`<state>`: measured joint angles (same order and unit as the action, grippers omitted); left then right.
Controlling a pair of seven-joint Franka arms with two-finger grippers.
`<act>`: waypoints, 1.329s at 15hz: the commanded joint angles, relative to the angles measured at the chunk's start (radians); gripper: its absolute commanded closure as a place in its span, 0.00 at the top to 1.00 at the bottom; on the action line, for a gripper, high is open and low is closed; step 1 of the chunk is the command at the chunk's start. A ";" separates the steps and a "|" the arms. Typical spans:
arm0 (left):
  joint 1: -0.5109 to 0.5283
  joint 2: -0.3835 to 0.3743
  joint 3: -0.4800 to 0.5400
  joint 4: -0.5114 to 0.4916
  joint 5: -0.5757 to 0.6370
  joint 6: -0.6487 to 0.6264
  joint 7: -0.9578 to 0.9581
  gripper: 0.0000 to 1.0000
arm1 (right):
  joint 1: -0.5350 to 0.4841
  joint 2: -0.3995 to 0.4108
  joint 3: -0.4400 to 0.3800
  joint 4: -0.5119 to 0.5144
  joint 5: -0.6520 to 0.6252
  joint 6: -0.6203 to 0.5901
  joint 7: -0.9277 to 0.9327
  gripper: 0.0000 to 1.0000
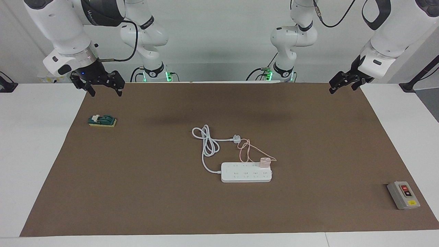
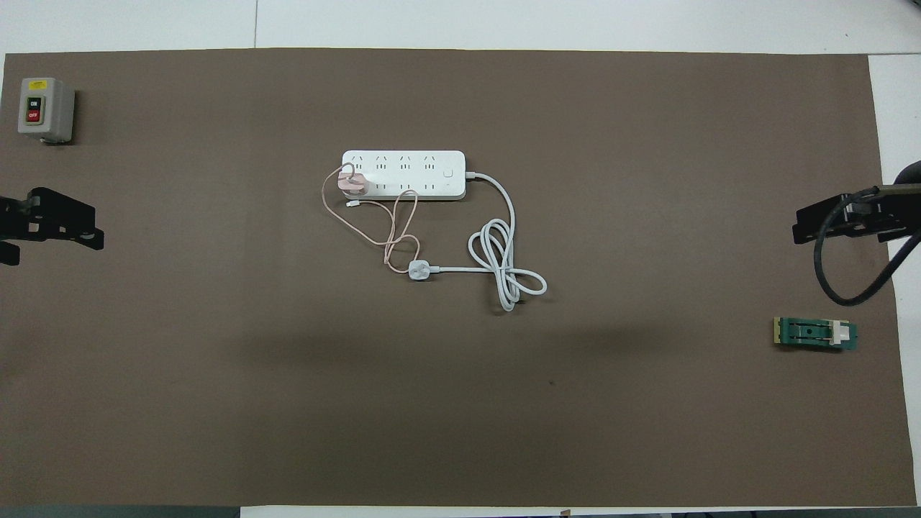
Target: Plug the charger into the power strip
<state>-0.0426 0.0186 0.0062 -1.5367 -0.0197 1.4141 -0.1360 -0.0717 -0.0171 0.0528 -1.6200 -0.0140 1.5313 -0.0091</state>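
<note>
Facing view: the charger (image 1: 264,162) sits on the power strip (image 1: 246,172) at its end toward the left arm. Both claws, left claw (image 1: 344,82) and right claw (image 1: 100,84), hang spread and empty, well apart from the strip. A half-seated plug could tip out, or the slack cable snag.
</note>
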 commanded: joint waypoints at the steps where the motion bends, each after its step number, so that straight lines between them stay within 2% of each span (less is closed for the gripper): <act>1: 0.094 -0.023 -0.080 -0.020 0.018 -0.001 0.033 1.00 | -0.005 -0.003 0.010 0.006 -0.012 -0.008 -0.011 1.00; 5: 0.154 -0.020 -0.135 -0.013 0.020 -0.004 0.052 1.00 | -0.004 -0.003 0.013 0.008 -0.011 -0.008 -0.009 1.00; 9: 0.155 -0.013 -0.141 -0.010 0.021 -0.001 0.052 1.00 | -0.003 -0.003 0.016 0.006 -0.011 -0.011 -0.011 1.00; 12: 0.058 -0.012 -0.071 -0.008 0.035 0.006 0.055 1.00 | -0.002 -0.003 0.018 0.006 -0.011 -0.010 -0.012 1.00; 17: 0.059 -0.011 -0.075 -0.006 0.038 -0.004 0.073 1.00 | -0.002 -0.004 0.018 0.006 -0.004 -0.010 -0.014 1.00; 20: 0.090 -0.011 -0.121 -0.007 0.040 -0.003 0.073 1.00 | 0.000 -0.004 0.018 0.006 -0.001 -0.008 -0.012 1.00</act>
<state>0.0352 0.0160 -0.0928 -1.5368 -0.0032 1.4152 -0.0779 -0.0685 -0.0172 0.0653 -1.6196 -0.0140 1.5313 -0.0091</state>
